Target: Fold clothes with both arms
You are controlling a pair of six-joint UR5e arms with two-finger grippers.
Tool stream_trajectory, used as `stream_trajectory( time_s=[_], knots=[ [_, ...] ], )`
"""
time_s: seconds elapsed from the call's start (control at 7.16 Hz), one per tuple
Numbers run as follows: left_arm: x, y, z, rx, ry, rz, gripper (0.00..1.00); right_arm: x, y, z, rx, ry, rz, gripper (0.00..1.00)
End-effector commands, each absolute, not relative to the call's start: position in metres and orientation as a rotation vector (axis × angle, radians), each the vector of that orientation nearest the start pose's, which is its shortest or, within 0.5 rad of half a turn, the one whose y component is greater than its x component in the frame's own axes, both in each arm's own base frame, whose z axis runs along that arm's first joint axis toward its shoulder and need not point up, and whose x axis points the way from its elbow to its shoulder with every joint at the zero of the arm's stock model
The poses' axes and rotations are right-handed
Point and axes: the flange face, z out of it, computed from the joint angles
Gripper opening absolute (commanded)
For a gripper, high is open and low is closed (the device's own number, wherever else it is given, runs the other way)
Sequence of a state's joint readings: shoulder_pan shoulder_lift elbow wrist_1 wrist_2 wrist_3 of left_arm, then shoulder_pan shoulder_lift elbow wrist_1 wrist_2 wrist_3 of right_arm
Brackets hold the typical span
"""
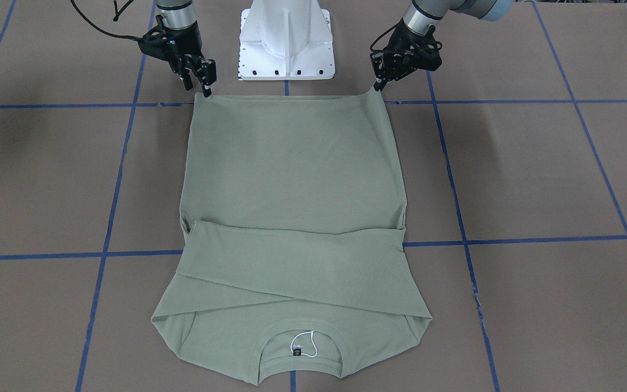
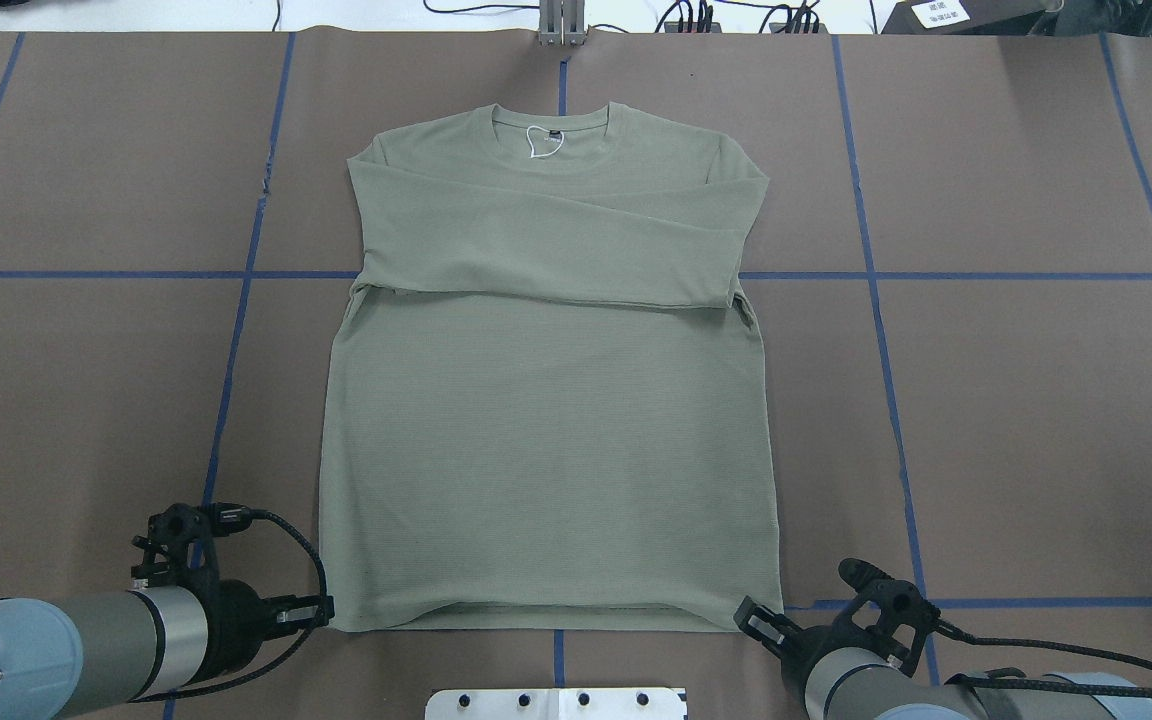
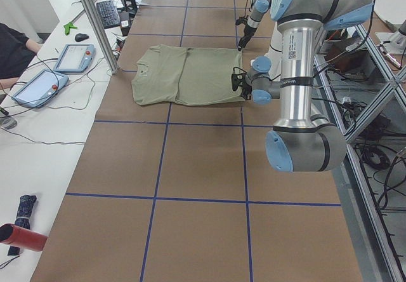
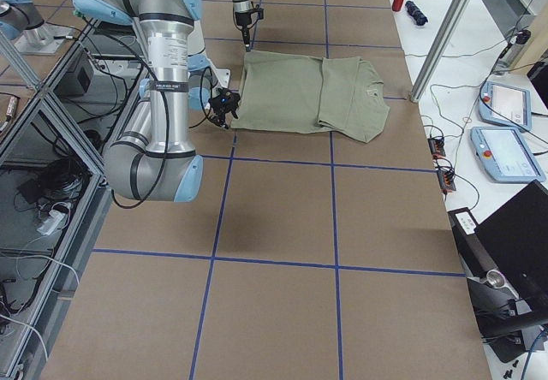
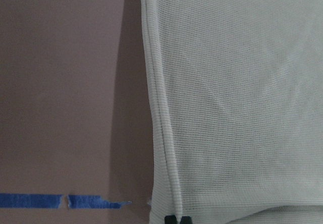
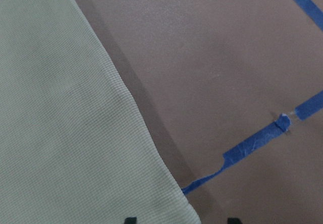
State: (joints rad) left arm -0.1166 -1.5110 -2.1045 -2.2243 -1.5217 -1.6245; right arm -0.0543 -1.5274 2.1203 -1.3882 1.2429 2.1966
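The sage-green shirt (image 1: pixel 292 179) (image 2: pixel 546 430) lies flat on the brown table. Its sleeves are folded across the chest, and the neckline with the white string loop (image 2: pixel 541 142) points away from the robot. My left gripper (image 1: pixel 377 84) (image 2: pixel 324 608) sits at one hem corner. In the left wrist view its fingertips (image 5: pixel 178 219) are pressed together on the hem edge. My right gripper (image 1: pixel 198 86) (image 2: pixel 748 618) is at the other hem corner. Its fingertips (image 6: pixel 130 219) stand apart, open, with the shirt (image 6: pixel 65 123) corner between them.
The white pedestal base (image 1: pixel 286 43) stands just behind the hem, between the arms. Blue tape lines (image 2: pixel 876 275) grid the brown table. Beyond the table's far edge, a side bench holds tablets (image 3: pixel 70 56), cables and a person's arm (image 3: pixel 13 47). An upright metal post (image 3: pixel 95 21) stands near the collar.
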Motion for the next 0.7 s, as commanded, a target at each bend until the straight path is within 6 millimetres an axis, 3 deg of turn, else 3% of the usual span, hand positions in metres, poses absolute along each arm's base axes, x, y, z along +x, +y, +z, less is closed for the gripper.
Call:
stream_trajectory(
  time_s=[0.0, 0.14, 0.28, 0.56],
  knots=[
    [0.437, -0.190, 0.360, 0.079, 1.127, -0.179, 0.00, -0.493, -0.139, 0.372, 0.055, -0.834, 0.664, 0.67],
    [0.437, -0.190, 0.362, 0.079, 1.124, -0.179, 0.00, -0.493, -0.139, 0.370, 0.052, -0.838, 0.666, 0.55],
    [0.437, -0.190, 0.361, 0.079, 1.125, -0.179, 0.00, -0.496, -0.139, 0.364, 0.048, -0.848, 0.665, 0.05],
    [0.437, -0.190, 0.361, 0.081, 1.125, -0.180, 0.00, -0.493, -0.141, 0.360, 0.046, -0.857, 0.670, 0.00]
  ],
)
